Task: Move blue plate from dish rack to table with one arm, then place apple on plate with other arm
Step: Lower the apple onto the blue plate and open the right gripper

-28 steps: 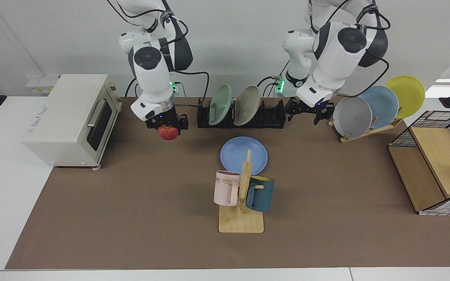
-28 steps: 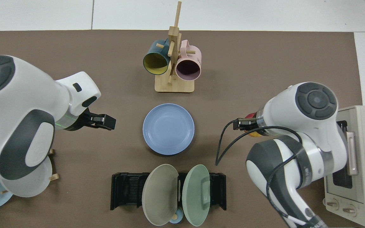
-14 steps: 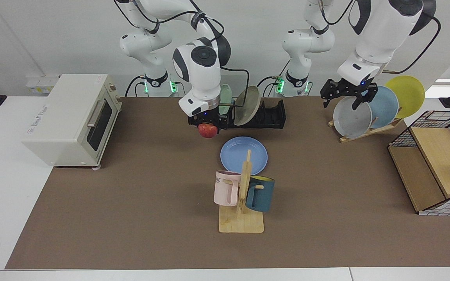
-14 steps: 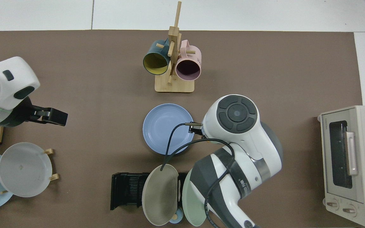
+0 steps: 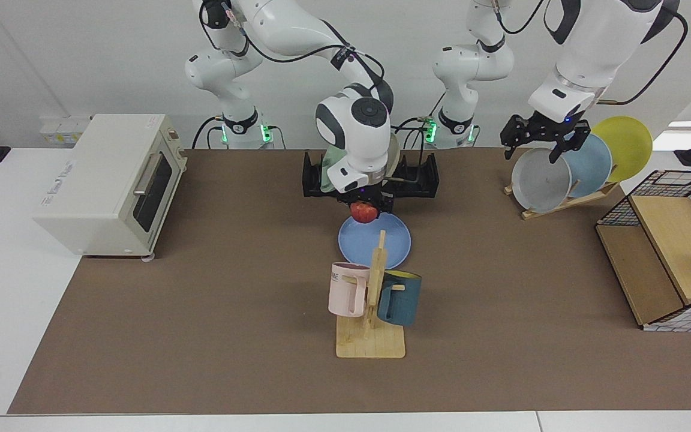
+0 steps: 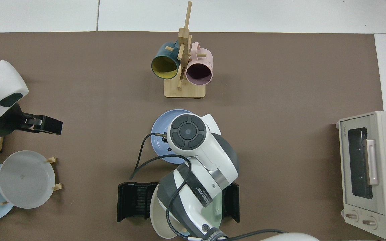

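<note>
The right claw is clamped on the small round red apple with yellow-orange patches and hangs over the round matte periwinkle-blue plate, which lies flat on the brown-matted worktop between the low black slotted dish rack and the wooden mug tree. The relation that matters: the plate's centre lies below the claw and slightly toward the near side of the worktop — the apple is already over the well, a little off its centre. In the top view the right arm's white wrist housing covers most of the plate, so how high the apple sits above it cannot be judged there. A round plate has no long axis to respect; my judgement is that the next move wants a straight descent and release, since an apple let go on the raised rim could roll off. The right arm is plainly the nearer one. The left claw, fingers apart and empty, hovers well away, high over the worktop in front of the grey plate on the slanted wooden stand — that arm waits. Readable writing: the pink mug shows partial dark letters ending in "ME"; the cream toaster oven carries a small maker's name, too small to read.
</note>
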### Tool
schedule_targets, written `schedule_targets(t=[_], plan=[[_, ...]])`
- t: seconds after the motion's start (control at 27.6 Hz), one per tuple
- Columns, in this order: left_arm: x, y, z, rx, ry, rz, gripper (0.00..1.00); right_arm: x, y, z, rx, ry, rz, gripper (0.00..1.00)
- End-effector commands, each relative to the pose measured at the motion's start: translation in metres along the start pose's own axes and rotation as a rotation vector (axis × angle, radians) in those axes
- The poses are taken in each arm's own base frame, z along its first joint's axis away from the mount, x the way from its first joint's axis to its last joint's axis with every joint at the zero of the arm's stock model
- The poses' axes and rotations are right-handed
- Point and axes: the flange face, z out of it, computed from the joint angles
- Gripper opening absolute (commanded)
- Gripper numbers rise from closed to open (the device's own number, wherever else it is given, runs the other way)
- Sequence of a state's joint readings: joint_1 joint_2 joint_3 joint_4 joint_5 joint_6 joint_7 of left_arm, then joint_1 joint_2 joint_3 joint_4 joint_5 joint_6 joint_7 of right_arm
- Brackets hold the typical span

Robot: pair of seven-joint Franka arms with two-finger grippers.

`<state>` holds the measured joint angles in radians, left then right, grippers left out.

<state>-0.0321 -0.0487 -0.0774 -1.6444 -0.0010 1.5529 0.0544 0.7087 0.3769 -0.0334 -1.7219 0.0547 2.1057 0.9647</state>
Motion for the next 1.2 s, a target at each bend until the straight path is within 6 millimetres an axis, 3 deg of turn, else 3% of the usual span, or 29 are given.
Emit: schedule_targets(t=[0.0,0.15,0.62,0.8,0.87,0.91,0.94,0.98,1.02,1.16], plan=[[-0.006,-0.007,-0.005,0.022,-0.015,-0.030,1.00,0.002,-0.014,0.018,0.013,0.001,0.042,0.00],[-0.007,-0.005,-0.005,0.022,-0.015,-0.131,1.00,-0.013,-0.029,0.034,0.034,0.013,0.037,0.00],[-0.007,-0.014,-0.005,0.010,-0.011,-0.181,1.00,-0.012,-0.030,0.076,-0.002,-0.002,0.039,0.01],[-0.007,-0.016,-0.006,0.017,-0.009,-0.175,1.00,-0.008,-0.028,0.079,-0.006,-0.003,0.041,0.05],[-0.006,-0.020,-0.005,0.020,-0.013,-0.178,1.00,-0.005,-0.026,0.080,-0.009,-0.003,0.041,0.15],[-0.006,-0.022,-0.005,0.020,-0.013,-0.180,1.00,-0.004,-0.026,0.080,-0.009,-0.003,0.043,0.29],[-0.006,-0.022,-0.005,0.020,-0.011,-0.180,1.00,-0.003,-0.026,0.080,-0.009,-0.003,0.044,0.50],[-0.006,-0.023,-0.004,0.018,-0.011,-0.177,1.00,-0.002,-0.025,0.079,-0.011,-0.003,0.045,0.86],[-0.006,-0.023,-0.004,0.019,-0.013,-0.172,1.00,-0.003,-0.025,0.079,-0.016,0.000,0.037,1.00],[-0.007,-0.030,-0.004,0.021,-0.015,-0.123,1.00,0.005,-0.029,0.054,0.003,0.002,0.044,1.00]])
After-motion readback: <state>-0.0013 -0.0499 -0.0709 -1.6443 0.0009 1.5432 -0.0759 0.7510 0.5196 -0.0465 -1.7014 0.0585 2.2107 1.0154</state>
